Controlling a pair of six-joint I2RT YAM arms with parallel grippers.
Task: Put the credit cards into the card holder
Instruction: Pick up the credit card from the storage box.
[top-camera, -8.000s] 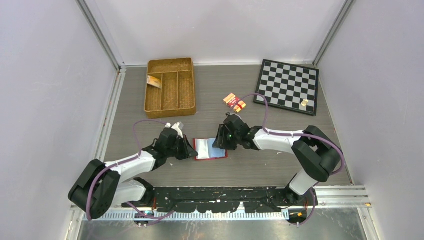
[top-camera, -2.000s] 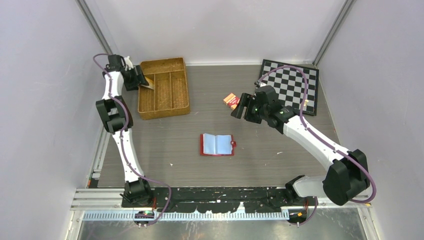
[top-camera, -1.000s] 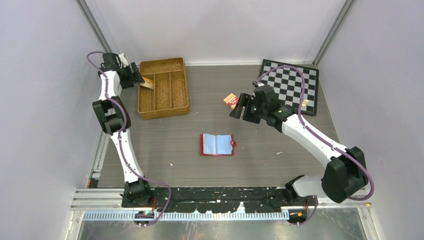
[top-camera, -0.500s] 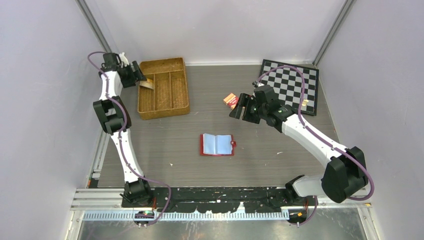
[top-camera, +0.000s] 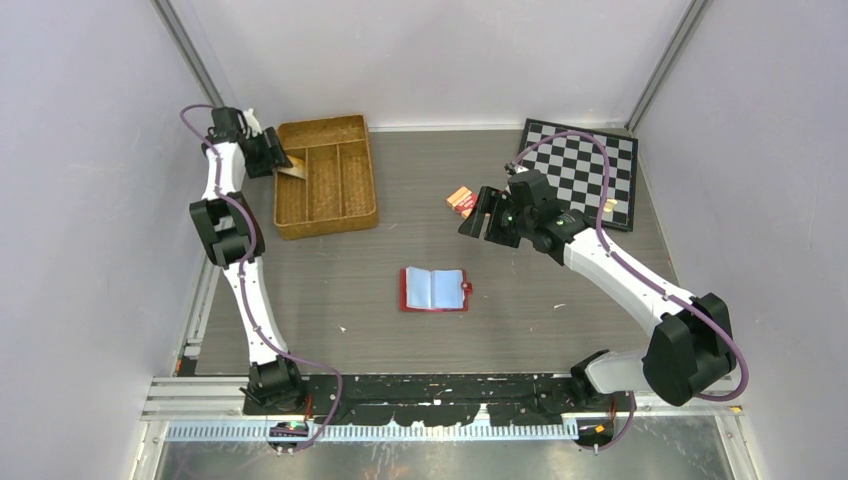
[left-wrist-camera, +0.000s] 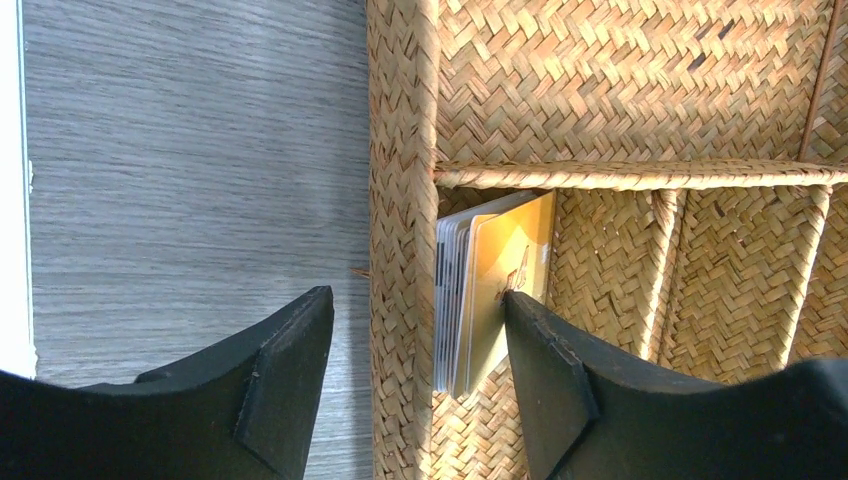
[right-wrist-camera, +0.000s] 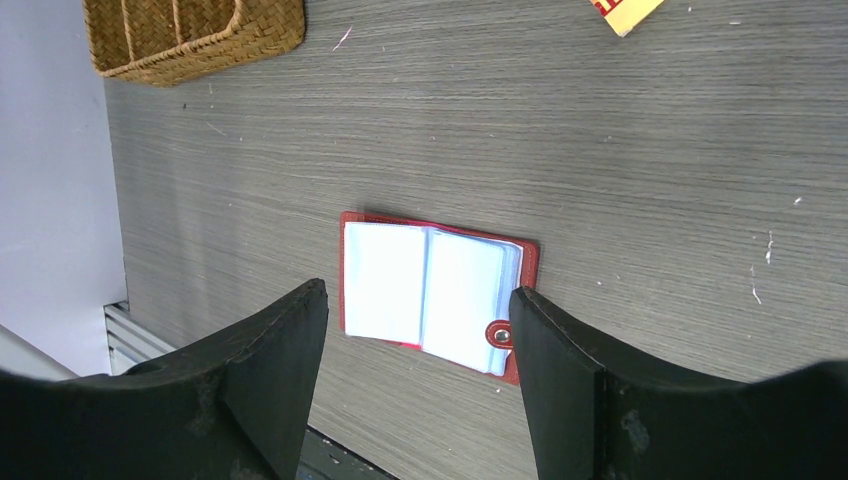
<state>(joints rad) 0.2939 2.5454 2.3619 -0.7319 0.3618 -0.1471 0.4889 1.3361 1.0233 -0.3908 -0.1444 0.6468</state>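
- The left gripper (left-wrist-camera: 415, 300) is released: its two black fingers stand wide apart with nothing pinched between them.
- One finger (left-wrist-camera: 285, 385) hangs outside the wicker tray (left-wrist-camera: 400, 150), over the bare table (left-wrist-camera: 190, 150). The other finger is inside the tray, so the tray's side wall runs through the gap.
- The credit cards (left-wrist-camera: 500, 280) are in that same gap, just inside the wall and close by the inner finger. Whether that finger touches them I cannot tell.
- The cards form a small stack standing on edge. The yellow-orange face is turned toward the inner finger and one end is up against a cross divider.
- The right gripper (right-wrist-camera: 420, 292) is also released, with its fingers spread and empty. It hangs above the table, well apart from the left one.
- In front of it, framed between its fingers, lies the card holder (right-wrist-camera: 385, 280). It is spread open and flat on the table, with pale clear sleeves facing up inside a dark-red edge and the snap tab (right-wrist-camera: 497, 333) at one side.
- Beyond its fingertips on one side lies an orange-and-red pack (right-wrist-camera: 625, 10), flat on the table.
- Behind the right arm lies a chessboard (top-camera: 580, 170).
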